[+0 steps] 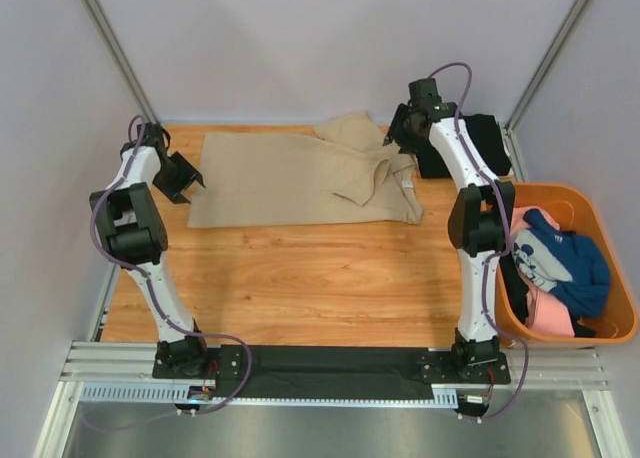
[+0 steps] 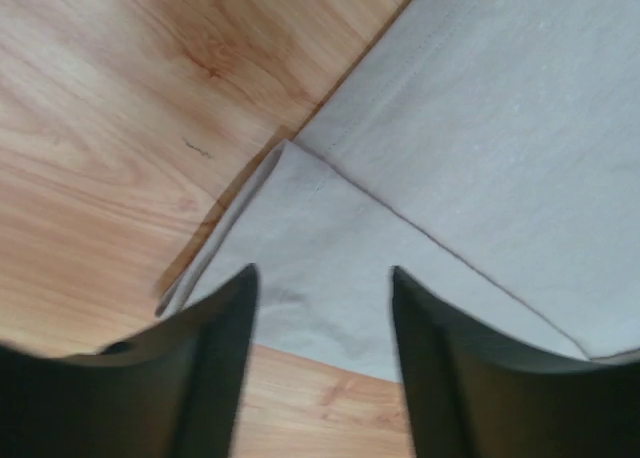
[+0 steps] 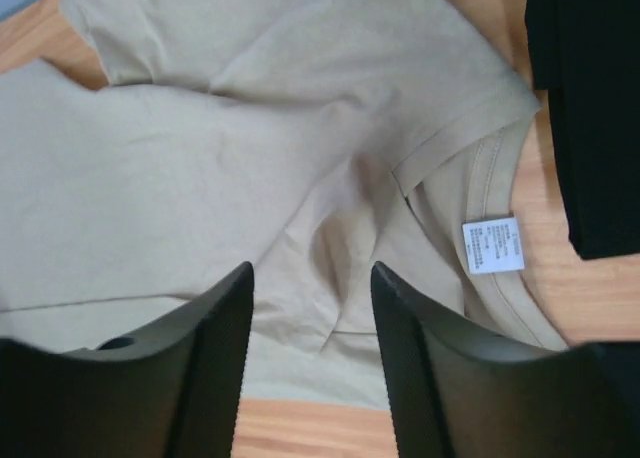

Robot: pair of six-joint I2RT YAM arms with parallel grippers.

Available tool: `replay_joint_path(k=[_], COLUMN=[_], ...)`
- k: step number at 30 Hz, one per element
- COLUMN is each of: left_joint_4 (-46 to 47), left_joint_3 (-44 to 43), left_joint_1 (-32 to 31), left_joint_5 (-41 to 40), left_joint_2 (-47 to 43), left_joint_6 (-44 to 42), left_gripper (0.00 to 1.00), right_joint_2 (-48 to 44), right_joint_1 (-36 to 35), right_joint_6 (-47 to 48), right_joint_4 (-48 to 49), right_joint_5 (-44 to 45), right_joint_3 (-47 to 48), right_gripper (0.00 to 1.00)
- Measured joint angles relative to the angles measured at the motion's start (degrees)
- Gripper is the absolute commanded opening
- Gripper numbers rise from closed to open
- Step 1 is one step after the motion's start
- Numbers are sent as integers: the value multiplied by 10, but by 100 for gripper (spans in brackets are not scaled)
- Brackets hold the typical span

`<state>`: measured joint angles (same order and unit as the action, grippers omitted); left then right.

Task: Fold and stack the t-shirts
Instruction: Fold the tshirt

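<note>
Hovering spread and empty over the tan shirt (image 1: 290, 178) at the tabletop's (image 1: 300, 278) 12 o'clock, left fingers (image 2: 215, 358) may pinch only one hem (image 2: 385, 73) layer; right fingers (image 3: 200, 348) may drag the bunched sleeve (image 3: 400, 78) askew.

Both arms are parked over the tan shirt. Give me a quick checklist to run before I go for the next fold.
1. Left gripper open and empty: ok.
2. Right gripper open and empty: ok.
3. Left gripper above the tan t-shirt at its left edge: ok.
4. Tan t-shirt lying flat: not ok, rumpled at the sleeve and collar end.
5. Black t-shirt apart from the tan one: ok, bare table shows between them.
6. Height of either gripper above the cloth: cannot tell.
</note>
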<state>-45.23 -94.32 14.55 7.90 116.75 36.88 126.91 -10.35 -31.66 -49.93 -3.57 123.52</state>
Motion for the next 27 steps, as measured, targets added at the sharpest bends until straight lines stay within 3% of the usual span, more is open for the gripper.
replay_joint_path(k=[2, 5, 9, 14, 17, 21, 27], left_joint_4=[-4, -7, 5, 59, 83, 134, 177], left_joint_3=[-3, 16, 109, 286, 347, 405, 455], left_joint_1=[-3, -12, -21, -7, 4, 5, 5], left_joint_5=[10, 11, -3, -33, -41, -43, -42], left_joint_2=[12, 1, -80, -274, -340, -346, -337], left_joint_6=[-6, -11, -11, 13, 30, 53, 78], left_gripper=[84, 86, 84, 84, 82, 82, 82], right_joint_2=[32, 41, -29, -176, -258, -291, -246], right_joint_1=[5, 10, 18, 37, 52, 68, 68], right_joint_6=[5, 16, 17, 22, 22, 22, 22], right_joint_4=[-9, -23, -2, 27, 62, 103, 142], right_joint_5=[-3, 1, 5, -6, -19, -35, -60], right_joint_3=[32, 17, -135, -338, -432, -514, -553], right_gripper=[67, 71, 71, 69, 66, 63, 62])
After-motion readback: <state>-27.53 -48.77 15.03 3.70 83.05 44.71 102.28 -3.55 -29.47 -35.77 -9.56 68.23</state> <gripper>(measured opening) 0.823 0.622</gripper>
